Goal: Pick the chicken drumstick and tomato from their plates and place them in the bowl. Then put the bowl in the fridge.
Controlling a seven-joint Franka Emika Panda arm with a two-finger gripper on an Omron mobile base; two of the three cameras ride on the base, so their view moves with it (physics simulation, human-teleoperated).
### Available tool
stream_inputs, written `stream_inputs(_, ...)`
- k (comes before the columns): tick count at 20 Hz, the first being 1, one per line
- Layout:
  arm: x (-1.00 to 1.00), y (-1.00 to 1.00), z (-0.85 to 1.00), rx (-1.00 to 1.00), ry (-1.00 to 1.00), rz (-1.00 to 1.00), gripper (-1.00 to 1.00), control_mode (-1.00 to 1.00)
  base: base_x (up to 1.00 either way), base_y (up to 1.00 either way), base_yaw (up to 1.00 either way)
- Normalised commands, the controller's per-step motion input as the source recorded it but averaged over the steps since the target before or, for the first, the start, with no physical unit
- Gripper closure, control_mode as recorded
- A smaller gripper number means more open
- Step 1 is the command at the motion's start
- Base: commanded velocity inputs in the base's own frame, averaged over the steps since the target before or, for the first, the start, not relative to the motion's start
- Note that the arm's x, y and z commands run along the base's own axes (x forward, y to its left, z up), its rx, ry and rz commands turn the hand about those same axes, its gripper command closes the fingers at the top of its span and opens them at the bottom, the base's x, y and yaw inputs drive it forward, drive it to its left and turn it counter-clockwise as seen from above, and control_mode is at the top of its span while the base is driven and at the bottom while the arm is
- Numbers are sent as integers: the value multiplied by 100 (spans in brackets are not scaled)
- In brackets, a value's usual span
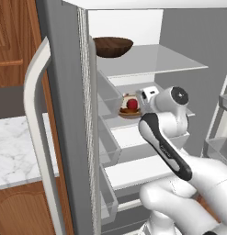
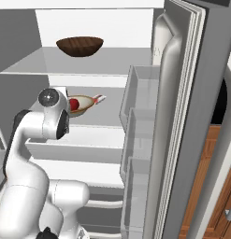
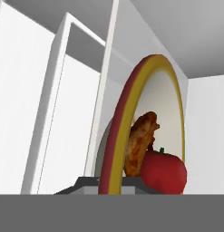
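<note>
Close against the hand camera, the bowl (image 3: pixel 131 113) stands on edge across the picture because the hand is rolled sideways; its yellow and red rim curves up from the two dark finger tips at the bottom, with the chicken drumstick (image 3: pixel 139 142) and the tomato (image 3: pixel 162 173) lying inside it, the tomato touching the meat.

From largest to smallest: the fridge (image 1: pixel 71 114) stands open, its grey door and long pale handle at the left of the left base view, white interior and glass shelves beyond. A dark brown wooden bowl (image 2: pixel 80 46) sits on the top shelf. The white arm reaches in at the level of the middle shelf. At its end the gripper (image 1: pixel 143 97) meets the bowl's near rim, and the bowl sits level, at or just above that shelf; whether it rests on the glass cannot be told.

The fingers are drawn close together, pinching the rim of the bowl between them.

The step in hand looks like setting the bowl down inside. To do it well, the bowl should be kept level so the tomato does not roll out, lowered until its base is fully on the shelf, well clear of the front edge, and only then released, with the hand drawn straight back out.
</note>
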Motion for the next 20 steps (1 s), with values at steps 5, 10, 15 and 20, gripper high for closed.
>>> stream_inputs(5, 34, 6, -36, 0, -2, 5, 100, -100, 0, 0, 0)
stream_inputs(10, 40, 19, -33, 0, -3, 0, 100, -100, 0, 0, 0)
stream_inputs(15, 40, 27, -28, 0, 0, 0, 100, -100, 0, 0, 0)
stream_inputs(20, 54, 11, -1, 0, 1, 0, 100, -100, 0, 0, 0)
